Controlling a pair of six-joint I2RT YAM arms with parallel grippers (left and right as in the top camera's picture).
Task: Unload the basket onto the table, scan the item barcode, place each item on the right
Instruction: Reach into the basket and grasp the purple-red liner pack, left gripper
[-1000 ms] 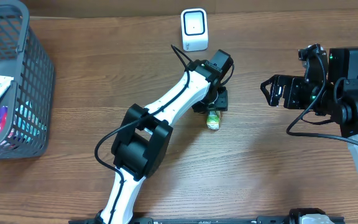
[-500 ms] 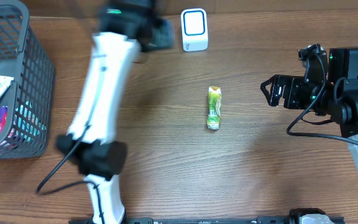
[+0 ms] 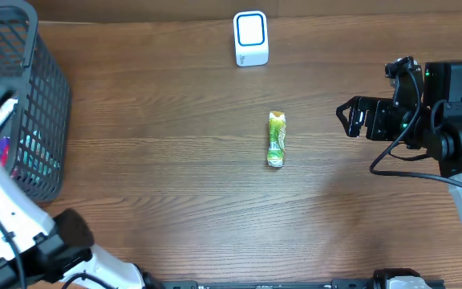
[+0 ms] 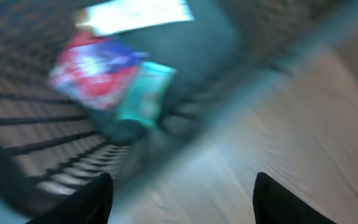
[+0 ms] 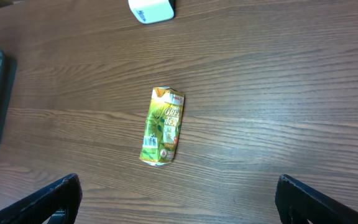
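One green packet (image 3: pixel 276 139) lay on the table (image 3: pixel 175 168), well clear of the scanner (image 3: pixel 251 38), barcode (image 5: pixel 150 142) up, seemingly awaiting pickup; left fingers (image 4: pixel 95 202) parted, empty, farthest from the scanner; right fingers (image 5: pixel 51 199) wide open.

**ITEM COUNT: TABLE AND BASKET**

Baskets: one grey basket (image 3: pixel 45 112), upper left of the overhead frame.
Packets inside it: three made out in the blurred left wrist view, namely a white packet (image 4: pixel 135 15), a red-and-blue packet (image 4: pixel 92 65) and a teal packet (image 4: pixel 145 93).
Loose on the table (image 3: pixel 175 177): one green packet (image 3: pixel 276 139), frame centre.
Scanners: one white scanner (image 3: pixel 251 38), top centre.
Robot arms: two, the left arm (image 3: pixel 6 233) at lower left and the right arm (image 3: pixel 455 120) at the right edge.
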